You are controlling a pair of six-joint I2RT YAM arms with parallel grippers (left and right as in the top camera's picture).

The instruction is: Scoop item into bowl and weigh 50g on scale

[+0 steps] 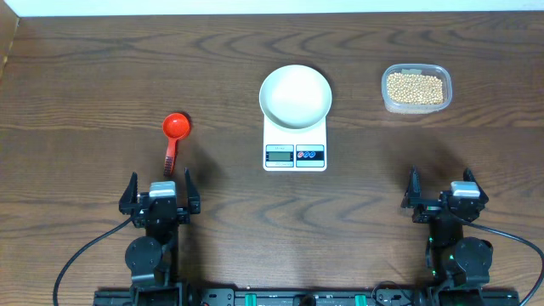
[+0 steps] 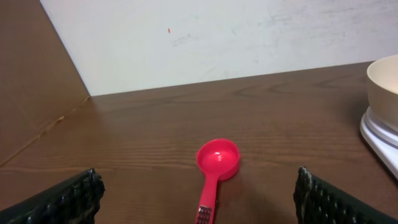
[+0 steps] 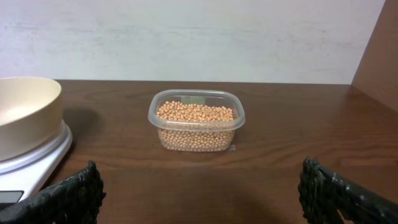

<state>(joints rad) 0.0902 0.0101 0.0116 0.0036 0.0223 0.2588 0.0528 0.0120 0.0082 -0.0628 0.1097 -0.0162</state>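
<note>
Red plastic scoop [image 2: 217,163]: likely light, stiff, slick; pinch handle [image 2: 208,194], ahead between parted jaws of left gripper [image 1: 160,185]; right gripper [image 1: 442,189] parted too.

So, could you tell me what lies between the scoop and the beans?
The scale carrying the white bowl, in the overhead view.

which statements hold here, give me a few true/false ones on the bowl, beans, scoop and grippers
1. The bowl sits on the scale. True.
2. The beans are in the bowl. False: they are in the clear tub; the bowl is empty.
3. The red scoop lies just ahead of the left gripper. True.
4. The right gripper holds the scoop. False: it is open and holds nothing.
</note>
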